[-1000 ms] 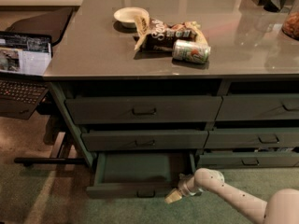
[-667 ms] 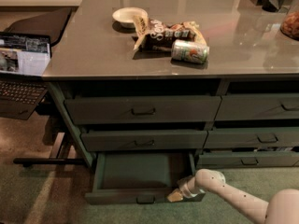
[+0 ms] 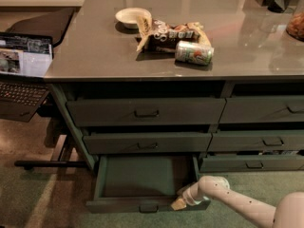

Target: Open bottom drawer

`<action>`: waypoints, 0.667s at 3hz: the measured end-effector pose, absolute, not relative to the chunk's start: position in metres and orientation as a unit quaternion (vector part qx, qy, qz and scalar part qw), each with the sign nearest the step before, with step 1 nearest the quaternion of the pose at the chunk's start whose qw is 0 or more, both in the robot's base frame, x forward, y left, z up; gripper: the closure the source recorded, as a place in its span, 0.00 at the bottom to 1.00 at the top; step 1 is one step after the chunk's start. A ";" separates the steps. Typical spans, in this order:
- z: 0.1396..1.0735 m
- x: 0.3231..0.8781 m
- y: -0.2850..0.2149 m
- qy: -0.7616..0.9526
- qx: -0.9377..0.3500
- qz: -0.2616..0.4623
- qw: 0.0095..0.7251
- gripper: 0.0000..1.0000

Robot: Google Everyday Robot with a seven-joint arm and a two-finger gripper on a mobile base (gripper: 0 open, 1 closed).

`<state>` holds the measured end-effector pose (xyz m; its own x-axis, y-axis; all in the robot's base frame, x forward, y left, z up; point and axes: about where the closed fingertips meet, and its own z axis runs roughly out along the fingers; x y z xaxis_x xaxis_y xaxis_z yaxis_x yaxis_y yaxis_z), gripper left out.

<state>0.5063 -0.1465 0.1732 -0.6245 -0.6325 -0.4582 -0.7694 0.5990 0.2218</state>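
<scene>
The fingers (image 3: 179, 203) sit low at the front right corner of the bottom drawer (image 3: 142, 182), against the top edge of its front panel. Only one pale tan tip shows there, so I cannot tell whether they are spread or pinched on the panel. The white arm (image 3: 237, 204) runs away from them to the right and down toward the picture's corner.

The bottom drawer stands well out of its stack, its plain green inside lying just left of the fingers and behind them. Its small dark handle (image 3: 148, 207) is on the front face, a little left of the fingers and slightly lower.

Directly above the fingers are the middle drawer (image 3: 147, 143) and, higher, the top drawer (image 3: 145, 112), both pushed in. Just right of the fingers and above them is the slim drawer of the right-hand stack (image 3: 251, 163), also in.

Far above the fingers, on the worktop (image 3: 95, 51), a can (image 3: 194, 52) lies on its side, touching a crumpled snack bag (image 3: 168, 32). A white bowl (image 3: 132, 17) sits just beyond the bag to the left. Well to the upper left of the fingers, off the worktop, is an open laptop (image 3: 23, 75).
</scene>
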 end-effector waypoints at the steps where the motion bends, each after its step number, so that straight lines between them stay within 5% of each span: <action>1: 0.174 0.506 -0.146 0.878 -0.399 0.203 0.169 0.41; 2: 0.169 0.484 -0.150 0.884 -0.395 0.199 0.151 0.18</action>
<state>0.4837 -0.1497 0.1687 -0.6413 -0.6389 -0.4249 -0.7593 0.6081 0.2318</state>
